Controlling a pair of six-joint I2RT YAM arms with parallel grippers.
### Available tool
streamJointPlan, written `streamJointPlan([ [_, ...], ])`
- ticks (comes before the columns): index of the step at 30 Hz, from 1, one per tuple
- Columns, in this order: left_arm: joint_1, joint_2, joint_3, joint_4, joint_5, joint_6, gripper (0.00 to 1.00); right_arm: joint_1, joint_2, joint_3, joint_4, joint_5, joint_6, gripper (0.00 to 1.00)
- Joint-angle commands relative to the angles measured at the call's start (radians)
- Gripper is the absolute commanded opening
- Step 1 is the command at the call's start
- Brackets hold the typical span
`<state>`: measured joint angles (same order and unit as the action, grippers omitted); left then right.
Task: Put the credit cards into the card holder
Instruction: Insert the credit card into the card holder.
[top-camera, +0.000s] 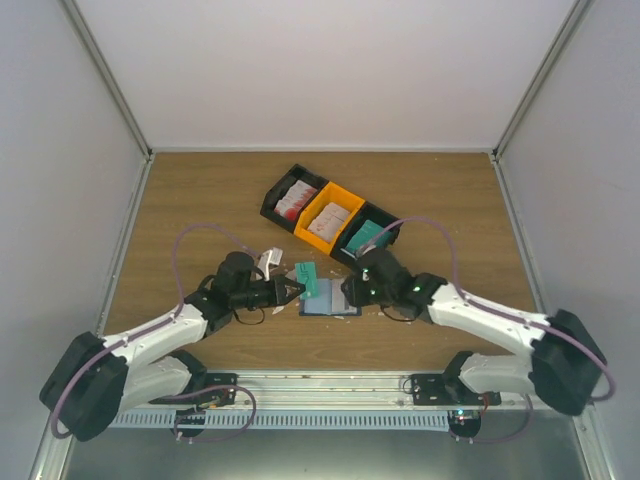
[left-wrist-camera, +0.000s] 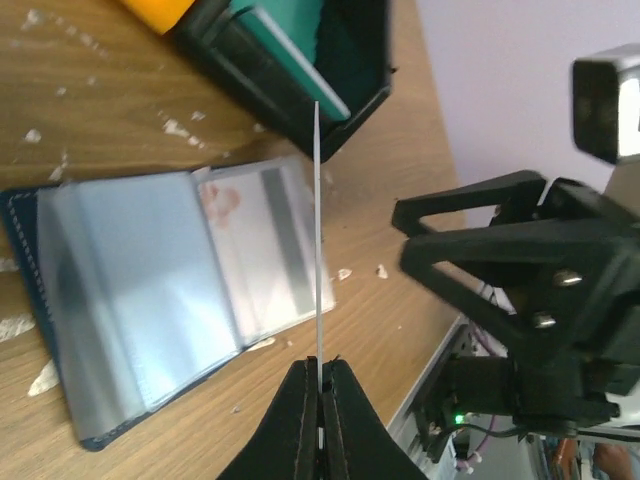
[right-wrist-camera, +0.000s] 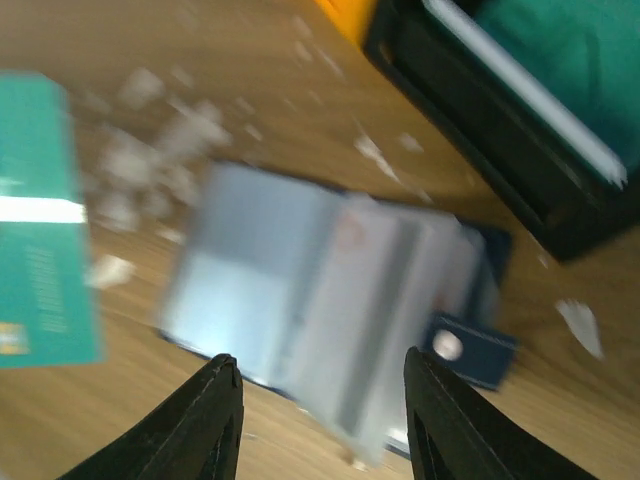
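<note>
Table (top-camera: 200, 200): wood, white scraps (left-wrist-camera: 178, 128) scattered. Three bins (top-camera: 330, 215) in row mid-table, black, orange, black, stacked cards (top-camera: 370, 236) inside. Holder (top-camera: 330, 298) lies open near bins, clear sleeves up. Right gripper (right-wrist-camera: 322, 365) over holder, fingers apart, empty. Left gripper (left-wrist-camera: 320, 375) clamped on teal card (left-wrist-camera: 318, 250), in air at holder's edge.

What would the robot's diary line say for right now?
left tool: shut on teal card | right tool: open above card holder | card holder: lying open
</note>
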<state>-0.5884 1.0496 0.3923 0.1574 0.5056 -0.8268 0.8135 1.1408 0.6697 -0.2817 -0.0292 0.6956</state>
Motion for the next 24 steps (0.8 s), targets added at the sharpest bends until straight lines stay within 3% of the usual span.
streamJointPlan([
  [1, 0.001, 0.073, -0.003, 0.075, 0.003, 0.017, 0.0, 0.06, 0.157, 0.069, -0.22, 0.239, -0.017, 0.47],
  [10, 0.0, 0.228, -0.019, 0.22, 0.081, -0.018, 0.0, 0.072, 0.304, 0.101, -0.283, 0.287, 0.035, 0.49],
  [24, -0.003, 0.413, 0.022, 0.326, 0.125, -0.056, 0.0, 0.069, 0.277, 0.107, -0.206, 0.201, 0.054, 0.59],
])
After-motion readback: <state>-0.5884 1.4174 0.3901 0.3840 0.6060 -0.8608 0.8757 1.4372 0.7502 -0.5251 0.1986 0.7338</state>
